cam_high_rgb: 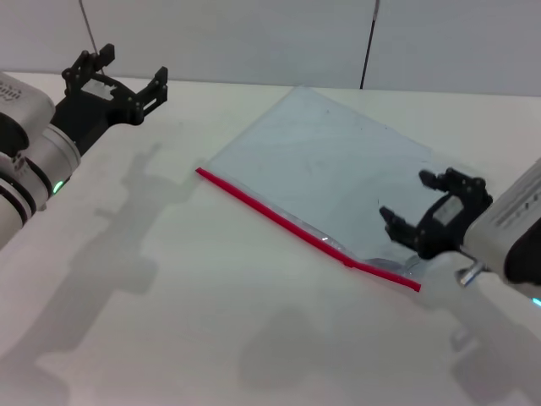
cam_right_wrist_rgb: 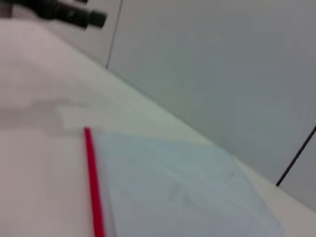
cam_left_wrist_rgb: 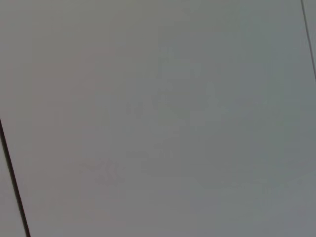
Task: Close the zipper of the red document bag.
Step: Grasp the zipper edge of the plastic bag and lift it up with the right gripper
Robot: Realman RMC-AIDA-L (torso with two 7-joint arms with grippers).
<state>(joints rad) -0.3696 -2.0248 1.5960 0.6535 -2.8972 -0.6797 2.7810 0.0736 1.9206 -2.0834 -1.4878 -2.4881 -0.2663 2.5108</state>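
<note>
Fingers of the right gripper (cam_high_rgb: 420,205) spread open over the red document bag (cam_high_rgb: 330,169), contents unclear; zipper (cam_high_rgb: 296,222) just beside; left gripper (cam_high_rgb: 118,76) open, far off.

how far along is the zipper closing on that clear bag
Barely started. The red document bag lies flat on the table, and the zipper shows a small pale spot partway along, maybe the slider. The right pincer hovers open over the bag's near corner, gripping nothing. The left pincer is open, far off. Grasping and pulling remain.

white table (cam_high_rgb: 211,338), grey wall panels (cam_high_rgb: 254,42)
</note>
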